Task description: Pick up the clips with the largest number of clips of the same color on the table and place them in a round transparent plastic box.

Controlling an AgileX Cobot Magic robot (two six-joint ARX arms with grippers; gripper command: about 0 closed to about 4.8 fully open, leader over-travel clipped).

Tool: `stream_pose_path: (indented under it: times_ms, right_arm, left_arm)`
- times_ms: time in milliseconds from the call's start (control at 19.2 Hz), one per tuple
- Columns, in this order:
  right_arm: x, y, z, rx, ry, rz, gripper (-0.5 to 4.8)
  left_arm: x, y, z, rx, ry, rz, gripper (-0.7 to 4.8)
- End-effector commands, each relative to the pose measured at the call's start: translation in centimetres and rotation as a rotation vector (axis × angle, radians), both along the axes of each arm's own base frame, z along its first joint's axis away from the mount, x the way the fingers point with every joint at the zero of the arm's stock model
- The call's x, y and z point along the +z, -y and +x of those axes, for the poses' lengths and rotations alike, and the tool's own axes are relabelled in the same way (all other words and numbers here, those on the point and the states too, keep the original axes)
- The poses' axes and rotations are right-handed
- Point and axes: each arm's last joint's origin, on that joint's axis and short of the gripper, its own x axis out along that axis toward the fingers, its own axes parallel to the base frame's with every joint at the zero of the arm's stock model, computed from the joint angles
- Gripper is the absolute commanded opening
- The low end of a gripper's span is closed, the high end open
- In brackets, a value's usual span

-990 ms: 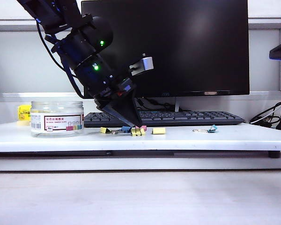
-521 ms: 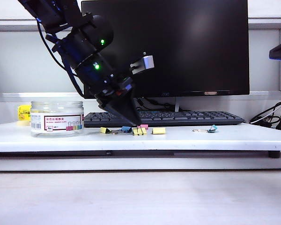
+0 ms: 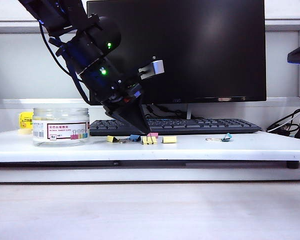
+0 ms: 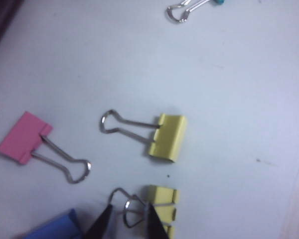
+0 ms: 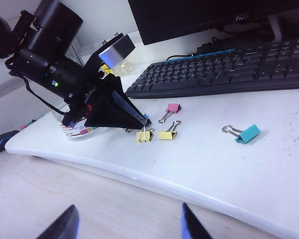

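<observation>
Yellow clips: three lie on the white table [image 3: 240,147]. One yellow clip [image 4: 162,211] is at the tips of the left gripper [image 4: 125,226]; a second yellow clip [image 4: 168,138] lies just beside it, apart; a third yellow clip [image 3: 112,139] lies nearer the box.
Left gripper: it points steeply down at the table, and its two dark fingers [image 4: 153,221] are pinched on the silver wire handle of the first clip. The clip body touches the table, not lifted.
Step in hand: I judge this is the grasp of the first yellow clip, just made.
Next move: it calls for a straight lift, then a carry across to the round transparent plastic box [image 3: 60,125], which stands at the far left end of the table, well apart from the clips.
Risk: the hold is only on thin wire, so the clip can swing or slip.
Right gripper: the right gripper [image 5: 127,224] hangs off to the side, low before the table edge, fingers spread apart and grasping nothing.
Around: a pink clip [image 4: 24,137] and a blue clip [image 4: 55,228] lie near the grasped one; a teal clip [image 5: 247,133] lies well apart.
In the way: the blue clip is just beside the fingers. Behind are a keyboard [image 3: 190,125] and a monitor [image 3: 200,50].
</observation>
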Motion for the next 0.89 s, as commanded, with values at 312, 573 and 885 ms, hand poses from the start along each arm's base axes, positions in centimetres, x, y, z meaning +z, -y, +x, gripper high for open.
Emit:
stream_pose_path:
  times_ms: [312, 573, 885]
  right_arm:
    - [0.33, 0.00, -0.04, 0.004, 0.026, 0.009, 2.64]
    - [0.32, -0.04, -0.07, 0.019, 0.026, 0.008, 2.64]
    - [0.32, -0.04, -0.07, 0.021, 0.026, 0.008, 2.64]
  left_arm:
    - [0.27, 0.07, 0.05, -0.002, 0.016, -0.010, 0.16]
    - [0.31, 0.09, 0.06, 0.003, 0.014, -0.015, 0.00]
    - [0.80, 0.20, 0.19, 0.017, 0.036, -0.042, -0.06]
